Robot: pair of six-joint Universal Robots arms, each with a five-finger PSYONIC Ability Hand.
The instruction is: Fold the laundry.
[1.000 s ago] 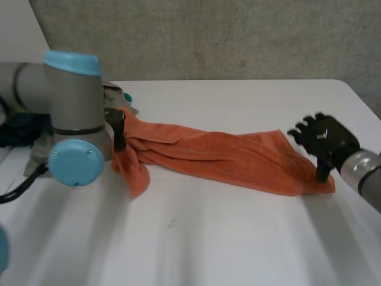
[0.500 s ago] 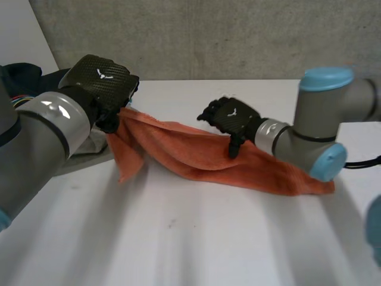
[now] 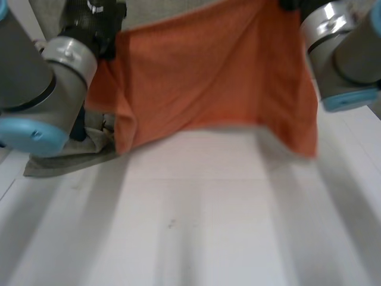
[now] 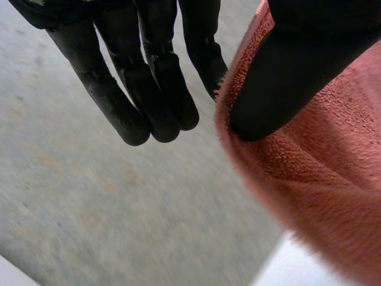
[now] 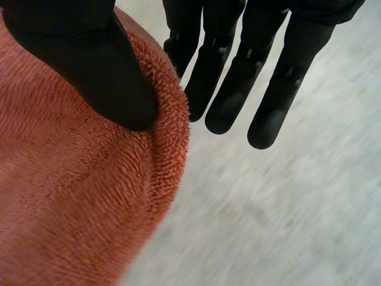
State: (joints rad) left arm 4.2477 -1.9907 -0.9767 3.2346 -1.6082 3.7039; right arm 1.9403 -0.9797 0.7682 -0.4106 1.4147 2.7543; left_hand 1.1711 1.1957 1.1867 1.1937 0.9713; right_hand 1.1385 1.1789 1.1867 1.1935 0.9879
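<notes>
Tabletop, white and flat (image 3: 208, 226), lies nearest, with a crumpled grey cloth (image 3: 59, 162) at nine o'clock. Beyond hangs the orange terry towel (image 3: 208, 71), spread wide, its upper corners pinched thumb-to-finger by the left hand (image 4: 297, 65) at eleven and the right hand (image 5: 77, 53) at one.

left hand (image 4: 149, 83) raised, right hand (image 5: 238, 83) raised, pinching
</notes>
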